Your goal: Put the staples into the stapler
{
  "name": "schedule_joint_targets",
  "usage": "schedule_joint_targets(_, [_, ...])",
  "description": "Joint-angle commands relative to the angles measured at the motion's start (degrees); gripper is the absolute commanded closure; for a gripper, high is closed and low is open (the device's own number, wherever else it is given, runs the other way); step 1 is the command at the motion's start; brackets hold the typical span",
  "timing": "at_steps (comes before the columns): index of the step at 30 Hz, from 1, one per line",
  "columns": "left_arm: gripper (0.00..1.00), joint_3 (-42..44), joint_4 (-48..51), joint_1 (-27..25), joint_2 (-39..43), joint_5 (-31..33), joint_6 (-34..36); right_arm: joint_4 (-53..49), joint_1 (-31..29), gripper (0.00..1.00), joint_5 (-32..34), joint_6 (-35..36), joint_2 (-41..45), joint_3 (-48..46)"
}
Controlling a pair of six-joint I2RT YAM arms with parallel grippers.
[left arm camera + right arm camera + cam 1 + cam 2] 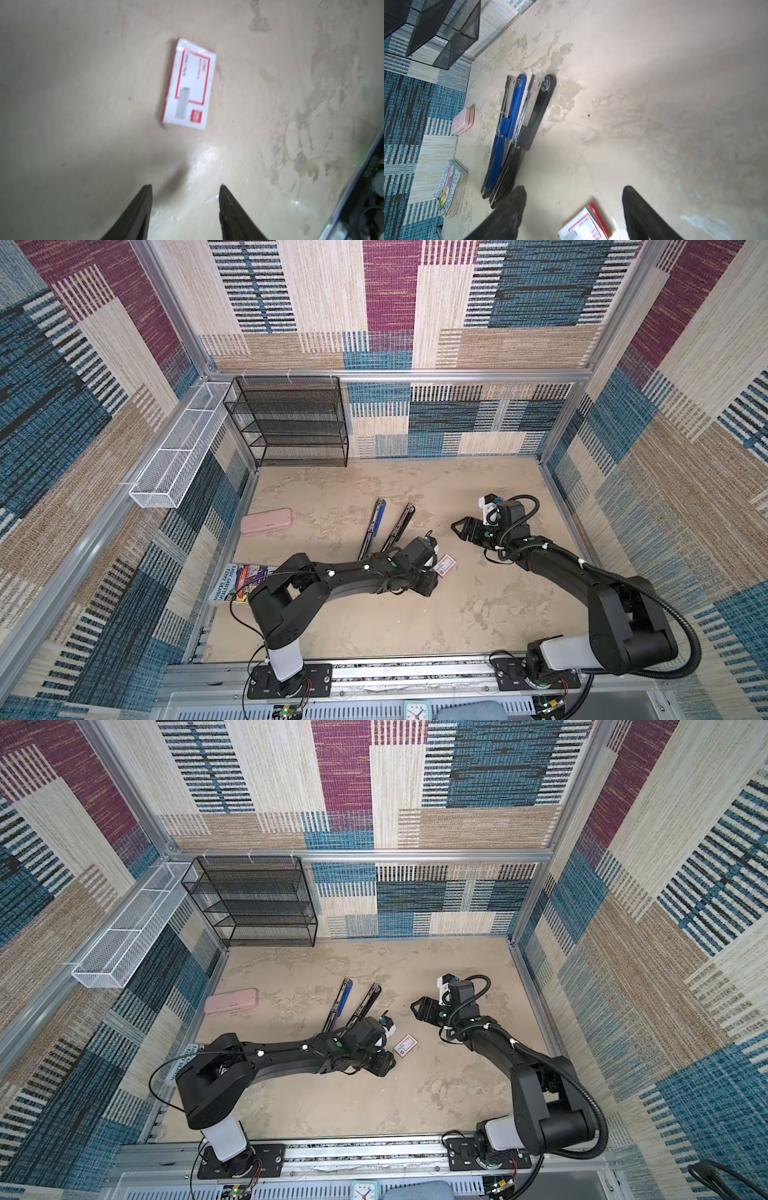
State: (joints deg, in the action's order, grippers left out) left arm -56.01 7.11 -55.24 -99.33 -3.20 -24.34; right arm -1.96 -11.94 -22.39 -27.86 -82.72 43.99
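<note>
Two staplers lie opened flat side by side mid-table, a blue stapler [376,522] [510,124] and a black stapler [400,526] [538,108]. The white staples box [444,565] [405,1044] [189,83] with its red-framed label lies flat to their right; no loose staples show. My left gripper [186,187] is open and empty, with the box a short way ahead of its tips. My right gripper [455,526] [574,188] hovers open and empty beyond the box, pointing left towards the staplers.
A pink oblong case [267,521] lies at the left, a paperback book [239,583] near the left arm's elbow. A black mesh shelf [291,423] stands at the back left and a white mesh basket [178,452] hangs on the left wall.
</note>
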Motion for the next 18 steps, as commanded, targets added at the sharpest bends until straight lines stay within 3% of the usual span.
schedule_joint_targets(1, [0.44, 4.60, 1.08, 0.05, 4.24, 6.64, -3.86, -0.91, -1.09, 0.24, -0.02, 2.59, -4.85, 5.15])
schedule_joint_targets(5, [0.42, 9.27, 2.43, 1.05, 6.97, 11.82, -7.88, -1.58, -2.99, 0.25, -0.49, 3.76, -13.61, 14.19])
schedule_joint_targets(18, [0.43, 11.43, 3.43, 6.74, 6.15, 15.84, -12.20, -12.63, -7.13, 0.29, -4.21, 7.14, -44.56, 52.43])
